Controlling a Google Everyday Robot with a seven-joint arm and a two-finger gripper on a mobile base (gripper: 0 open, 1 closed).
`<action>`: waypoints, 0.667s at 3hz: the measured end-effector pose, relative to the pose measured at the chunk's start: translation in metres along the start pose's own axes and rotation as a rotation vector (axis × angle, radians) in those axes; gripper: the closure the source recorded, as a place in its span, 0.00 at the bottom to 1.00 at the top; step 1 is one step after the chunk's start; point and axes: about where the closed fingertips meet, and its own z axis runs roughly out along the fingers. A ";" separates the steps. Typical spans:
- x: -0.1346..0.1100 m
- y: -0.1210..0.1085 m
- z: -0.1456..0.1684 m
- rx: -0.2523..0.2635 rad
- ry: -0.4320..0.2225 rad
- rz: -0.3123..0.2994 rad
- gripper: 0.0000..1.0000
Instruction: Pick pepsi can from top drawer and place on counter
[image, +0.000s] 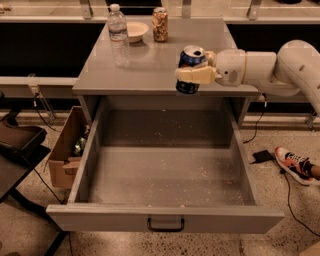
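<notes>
The pepsi can (190, 56), dark blue with a silver top, is held in my gripper (194, 74), which is shut on its side. The can hangs in the air at the counter's front edge, its bottom level with or just below the edge. The counter (150, 65) is the flat grey top of the cabinet. The top drawer (165, 170) is pulled fully open below; its speckled floor holds nothing, and a dark loop handle (165, 225) sits on its front panel. My white arm (270, 67) reaches in from the right.
A clear water bottle (118, 35), a white bowl (136, 31) and a tan-orange patterned can (160, 24) stand at the counter's back. A brown cardboard box (67, 150) sits left of the drawer. A shoe (296, 164) and cables lie on the floor at right.
</notes>
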 end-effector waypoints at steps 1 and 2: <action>-0.003 -0.054 0.037 0.018 0.031 0.050 1.00; -0.022 -0.110 0.049 0.127 0.057 0.003 1.00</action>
